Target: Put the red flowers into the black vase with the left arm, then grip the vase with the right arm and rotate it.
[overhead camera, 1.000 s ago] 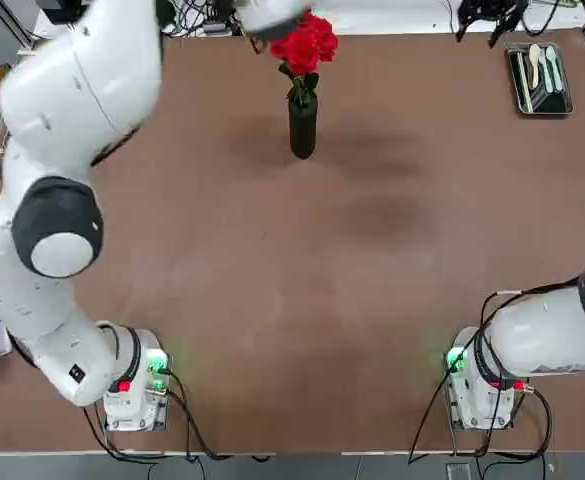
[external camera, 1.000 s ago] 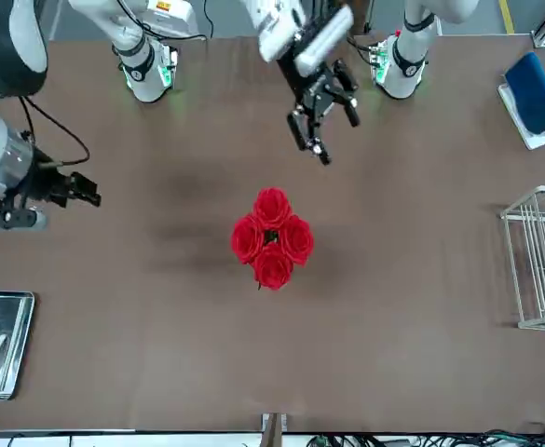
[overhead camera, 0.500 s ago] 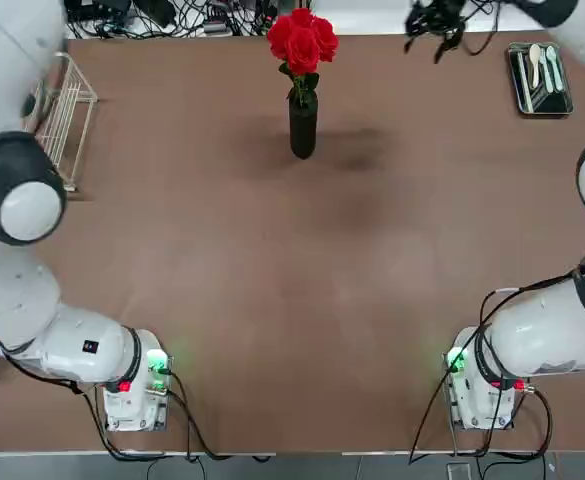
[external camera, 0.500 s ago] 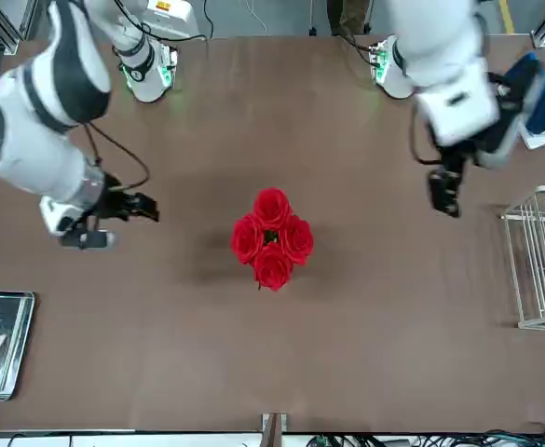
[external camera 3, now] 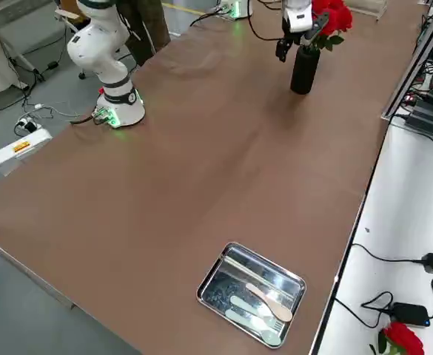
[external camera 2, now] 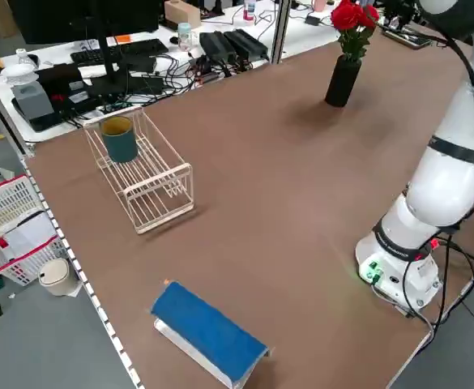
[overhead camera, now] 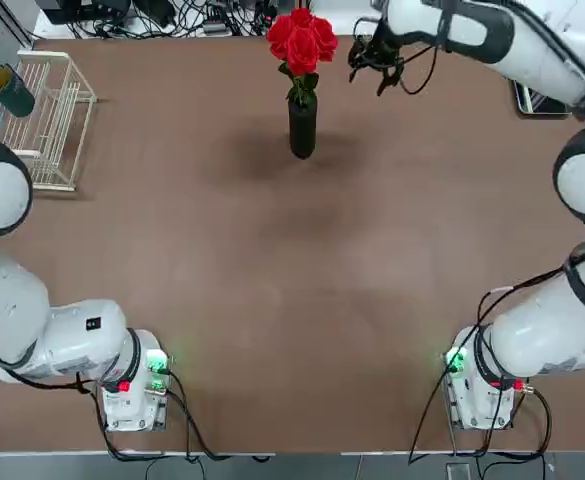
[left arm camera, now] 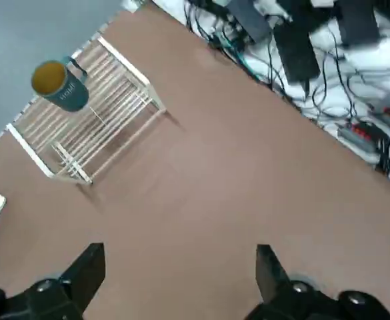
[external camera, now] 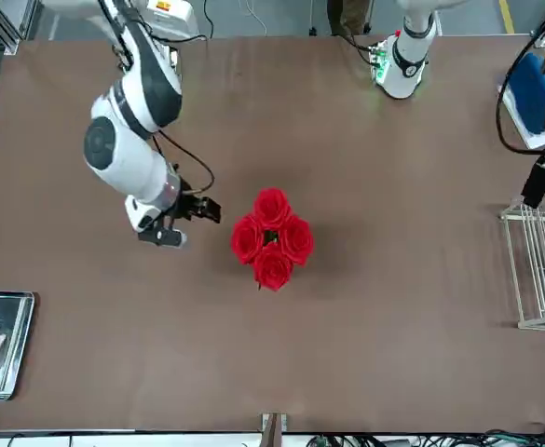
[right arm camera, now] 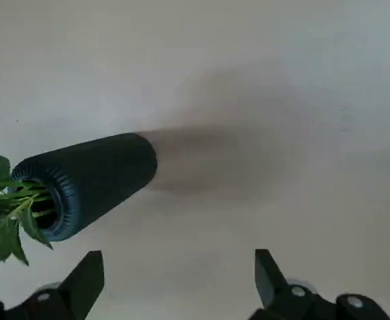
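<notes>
Indoors, brown table (overhead camera: 272, 300), cables (external camera 2: 139, 73) behind

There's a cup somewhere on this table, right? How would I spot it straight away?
Find the white wire rack near the table's edge on the robot's left, far from the black vase of red flowers. The cup sits at the rack's far end. It is dark green with a yellowish inside and a handle, the only cup on the table.
</notes>
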